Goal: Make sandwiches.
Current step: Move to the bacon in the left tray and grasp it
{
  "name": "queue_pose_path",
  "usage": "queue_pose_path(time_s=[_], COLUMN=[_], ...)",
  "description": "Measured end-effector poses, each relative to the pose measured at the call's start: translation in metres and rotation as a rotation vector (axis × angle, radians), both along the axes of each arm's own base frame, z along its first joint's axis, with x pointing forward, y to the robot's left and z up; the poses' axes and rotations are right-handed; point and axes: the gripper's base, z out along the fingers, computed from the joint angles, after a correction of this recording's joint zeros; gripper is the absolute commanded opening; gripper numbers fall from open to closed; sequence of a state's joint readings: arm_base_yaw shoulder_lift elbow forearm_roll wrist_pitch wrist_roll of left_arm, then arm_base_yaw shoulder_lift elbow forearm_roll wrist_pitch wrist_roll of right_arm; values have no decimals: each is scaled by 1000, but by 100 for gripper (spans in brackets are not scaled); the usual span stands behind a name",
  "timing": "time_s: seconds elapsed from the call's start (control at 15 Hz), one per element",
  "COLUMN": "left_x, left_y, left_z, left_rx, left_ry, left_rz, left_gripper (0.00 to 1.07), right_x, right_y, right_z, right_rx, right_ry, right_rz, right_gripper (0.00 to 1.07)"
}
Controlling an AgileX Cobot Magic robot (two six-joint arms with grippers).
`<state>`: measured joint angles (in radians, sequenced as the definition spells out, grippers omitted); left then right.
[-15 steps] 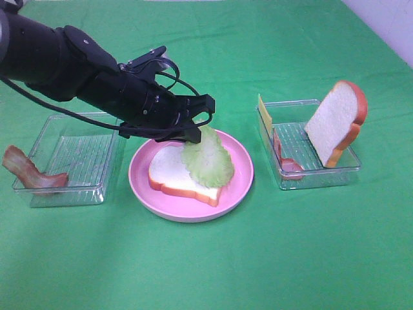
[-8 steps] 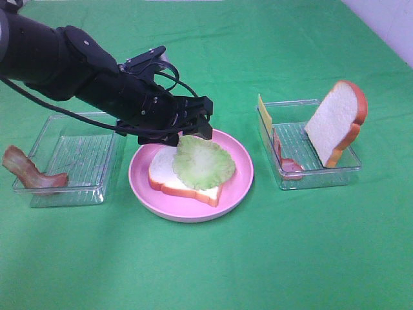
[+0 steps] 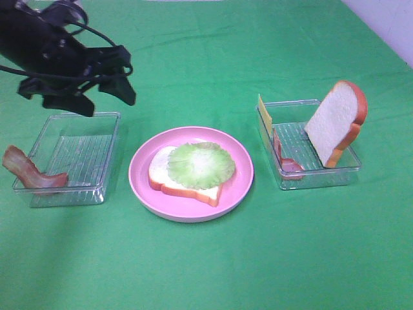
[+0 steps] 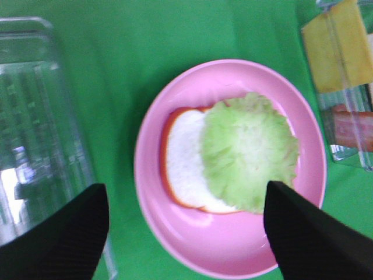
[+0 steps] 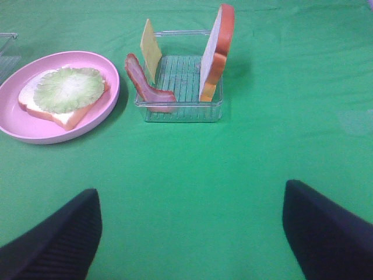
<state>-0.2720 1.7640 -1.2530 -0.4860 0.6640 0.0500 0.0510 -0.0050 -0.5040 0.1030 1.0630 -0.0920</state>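
Lettuce lay flat on the bread in the plate, off to the side of my left gripper, which hung spread and empty over the tray's far rim. Bacon next, I judged: clear the walls, then pinch its raised end. My right gripper gaped idle above open cloth.

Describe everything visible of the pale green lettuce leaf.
The pale green lettuce leaf is a roundish toy piece with a frilly darker edge and lighter centre, looking like soft plastic. It lies flat on the white bread slice with orange-brown crust, covering most of it, inside the round pink plate. Nothing grips it.
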Motion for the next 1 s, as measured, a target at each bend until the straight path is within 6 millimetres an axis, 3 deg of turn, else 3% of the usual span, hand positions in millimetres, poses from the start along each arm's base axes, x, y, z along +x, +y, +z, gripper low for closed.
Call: queue_pose_path(time_s=[0.27, 0.47, 0.87, 1.0], left_x=[-18, -27, -13, -5], left_y=[50, 70, 78, 78], left_z=[26, 20, -17, -43], left_rx=[152, 318, 425, 439], left_ry=[82, 184, 291, 351], left_rz=[53, 43, 114, 133], left_gripper=[71, 71, 71, 71], right_x=[0, 0, 0, 0], right_y=[0, 0, 0, 0], right_z=[0, 0, 0, 0], right_rx=[0, 0, 0, 0], right_ry=[0, 0, 0, 0], right_rz=[0, 0, 0, 0], right_gripper=[80, 80, 80, 80])
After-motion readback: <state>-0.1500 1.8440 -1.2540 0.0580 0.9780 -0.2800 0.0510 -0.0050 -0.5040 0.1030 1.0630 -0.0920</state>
